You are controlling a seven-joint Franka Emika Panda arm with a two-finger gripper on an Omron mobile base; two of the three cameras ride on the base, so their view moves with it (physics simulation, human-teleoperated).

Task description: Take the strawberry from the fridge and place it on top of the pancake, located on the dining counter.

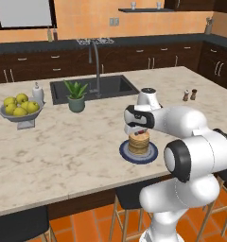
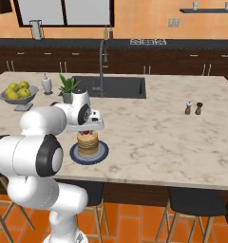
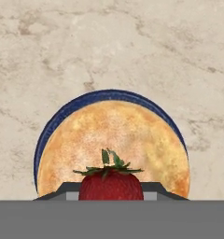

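1. The gripper pinches the strawberry, held directly above the pancake on its blue plate.
2. Fetching looks done; the plate sits on the dining counter, at five o'clock from the sink.
3. Left: lower and release the berry.

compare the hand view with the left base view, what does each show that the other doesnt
Hand view alone: the strawberry's green leafy top, and the round face of the top pancake seen from directly above.

Left base view alone: the robot arm, the sink, a potted plant, a bowl of yellow-green fruit, two small shakers and the stools beneath.

Both: the pancake stack on its blue plate, the marbled counter, and the tool shut on the strawberry just over the stack.
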